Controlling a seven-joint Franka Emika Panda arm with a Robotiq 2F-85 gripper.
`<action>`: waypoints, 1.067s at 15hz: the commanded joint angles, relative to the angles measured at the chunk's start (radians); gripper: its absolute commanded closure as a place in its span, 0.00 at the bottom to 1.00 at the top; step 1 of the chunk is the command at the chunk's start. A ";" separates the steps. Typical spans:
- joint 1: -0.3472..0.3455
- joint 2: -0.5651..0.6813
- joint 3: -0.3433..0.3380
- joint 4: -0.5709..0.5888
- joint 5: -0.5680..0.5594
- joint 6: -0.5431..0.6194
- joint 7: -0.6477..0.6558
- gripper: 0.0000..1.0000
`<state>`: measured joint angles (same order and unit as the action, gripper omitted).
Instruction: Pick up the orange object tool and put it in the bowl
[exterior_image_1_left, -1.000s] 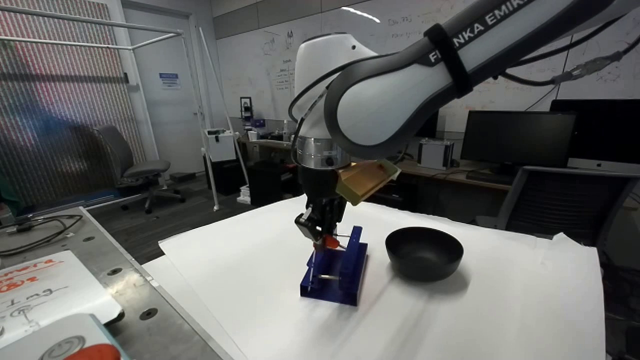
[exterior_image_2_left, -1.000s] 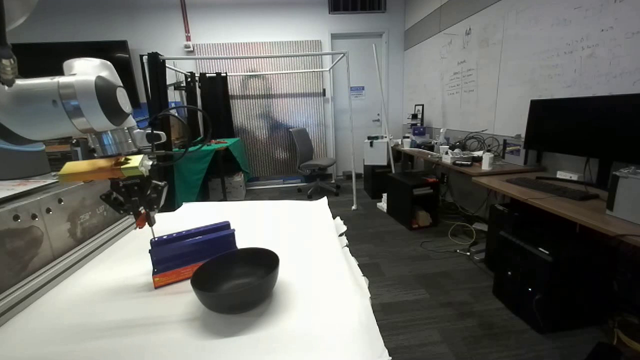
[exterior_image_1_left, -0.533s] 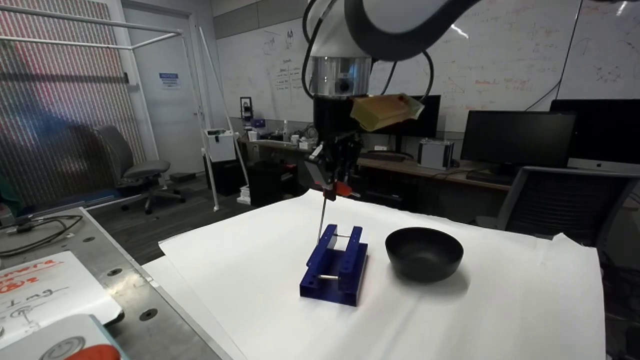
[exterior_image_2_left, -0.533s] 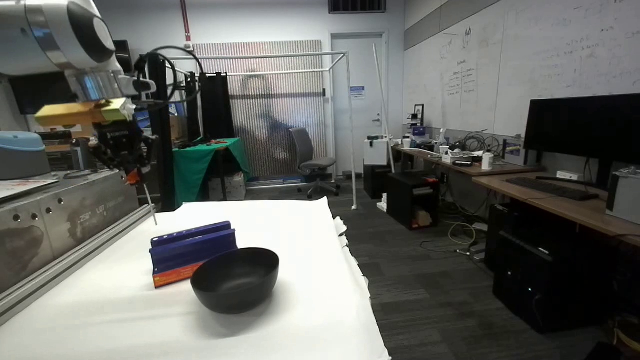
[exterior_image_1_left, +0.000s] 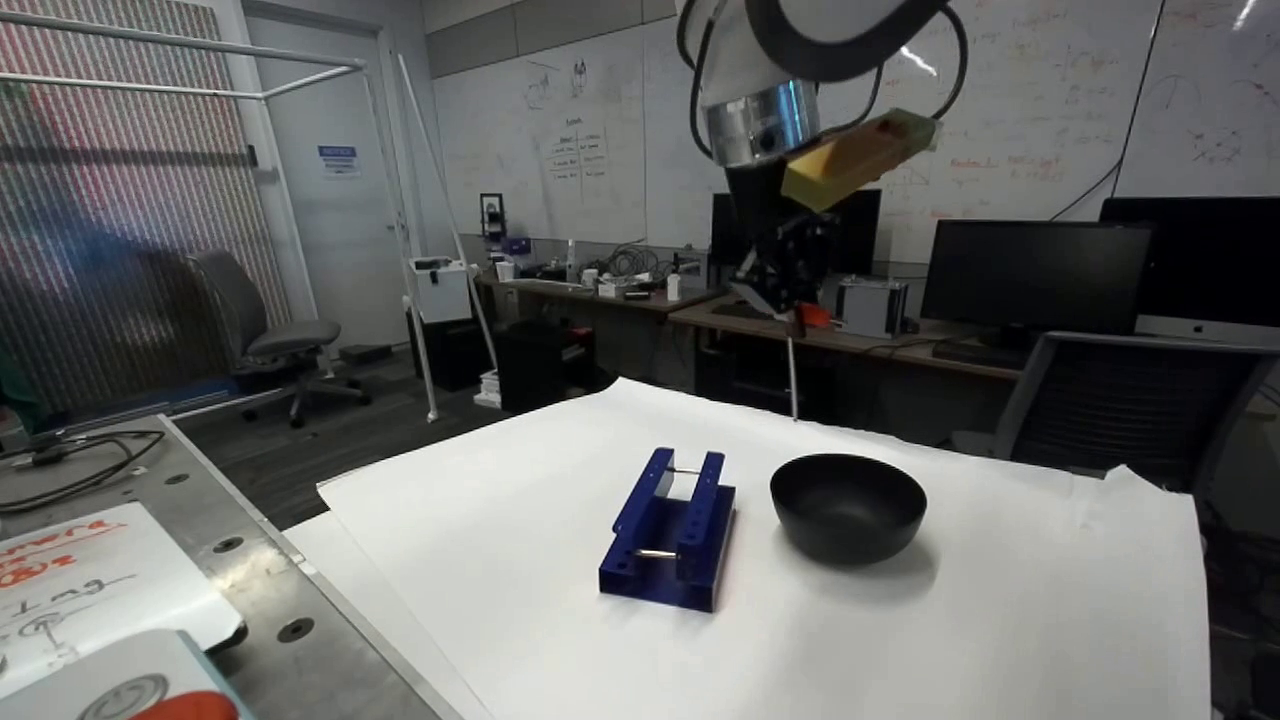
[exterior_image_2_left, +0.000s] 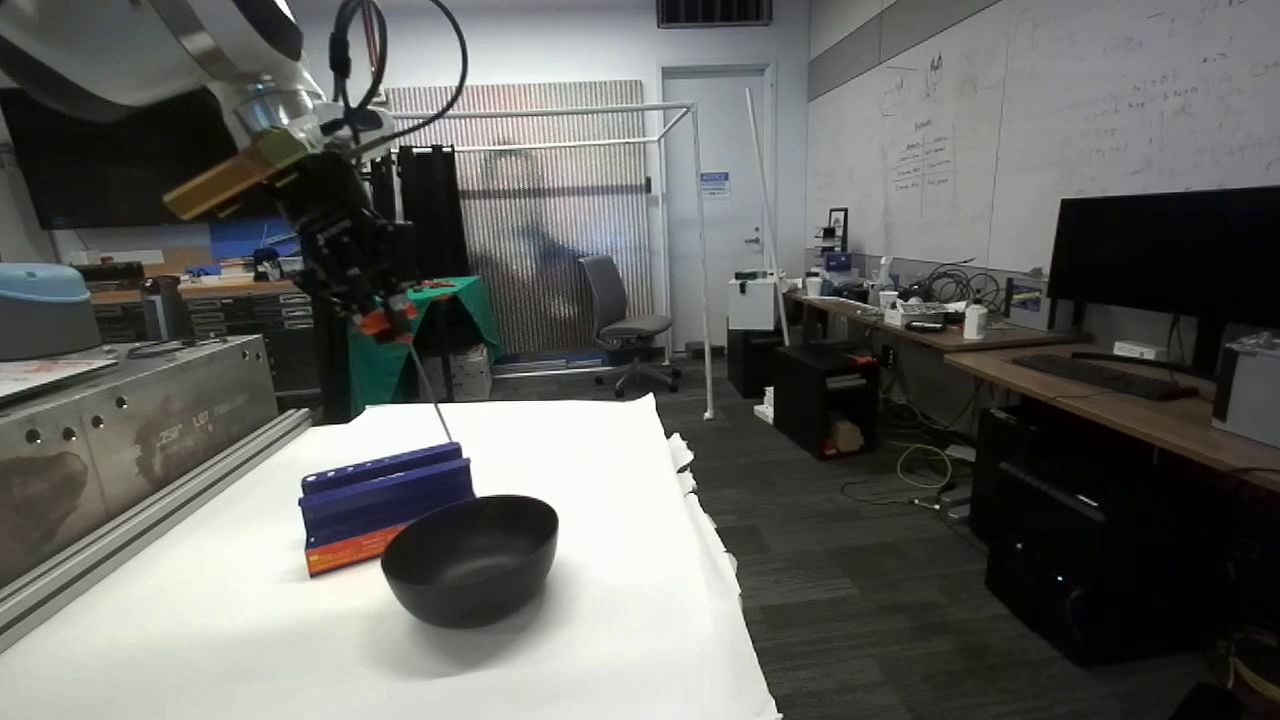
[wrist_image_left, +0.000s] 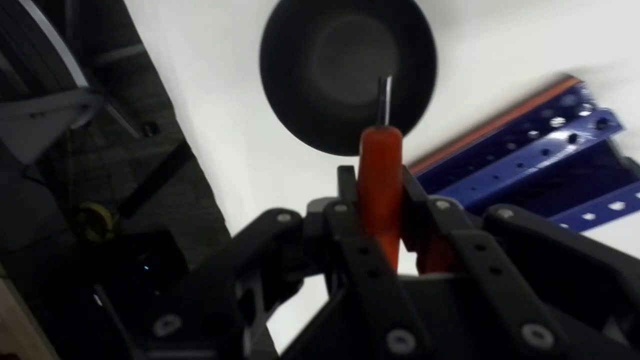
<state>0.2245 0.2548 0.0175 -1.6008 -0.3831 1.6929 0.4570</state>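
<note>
My gripper (wrist_image_left: 377, 185) is shut on the orange tool (wrist_image_left: 381, 165), gripping its orange handle. The tool's thin metal shaft points away from the fingers and overlaps the bowl in the wrist view. In both exterior views the orange tool (exterior_image_1_left: 815, 315) (exterior_image_2_left: 374, 322) hangs in the gripper (exterior_image_1_left: 795, 305) (exterior_image_2_left: 388, 312) high above the table, shaft pointing down and slightly tilted. The round matte black bowl (exterior_image_1_left: 850, 535) (exterior_image_2_left: 465, 590) (wrist_image_left: 287, 75) stands upright on the white table. No object shows inside it.
The dark blue slotted rack (exterior_image_1_left: 660, 575) (exterior_image_2_left: 390, 505) (wrist_image_left: 530, 160), with an orange strip along its lower side, stands beside the bowl. A metal bench (exterior_image_1_left: 300, 600) runs along the table's side. Desks with monitors (exterior_image_1_left: 1035, 280) stand beyond the table.
The gripper has lifted the orange tool up from the blue rack and then carried it sideways toward the bowl's side, tilting on the way. The rack and bowl have not moved.
</note>
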 joint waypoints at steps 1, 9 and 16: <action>-0.032 0.113 -0.034 0.068 -0.060 -0.098 0.072 0.87; -0.056 0.344 -0.060 0.186 0.001 -0.225 0.043 0.87; -0.054 0.420 -0.059 0.285 0.076 -0.273 0.029 0.32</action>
<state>0.1698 0.6393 -0.0375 -1.4016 -0.3463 1.4761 0.5143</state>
